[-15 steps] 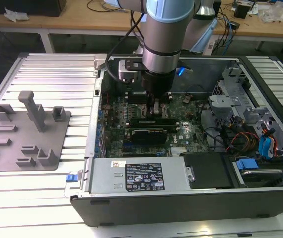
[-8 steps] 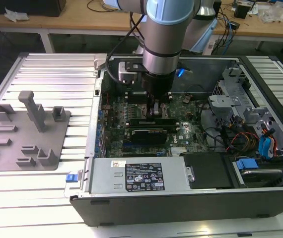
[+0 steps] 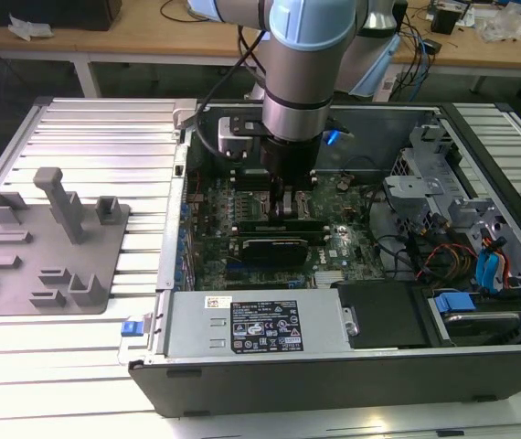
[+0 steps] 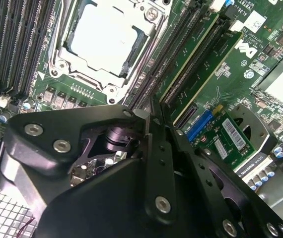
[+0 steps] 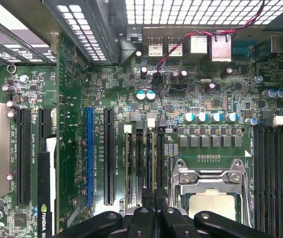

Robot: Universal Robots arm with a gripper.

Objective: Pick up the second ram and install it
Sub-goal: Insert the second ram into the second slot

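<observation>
Pincer down at the memory slots

The pincer [image 4: 154, 124] looks nearly closed over a green memory stick [image 4: 201, 62] in its slot; light, stiff, fragile, best pressed on its top edge.

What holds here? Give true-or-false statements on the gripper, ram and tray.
1. The tray lies at the exterior view's left of the case. True.
2. The gripper hangs over the tray. False: it is down inside the case, over the motherboard.
3. A cooler covers the processor. False: it is bare.
4. Green ram sticks stand in slots beside the processor. True.
</observation>
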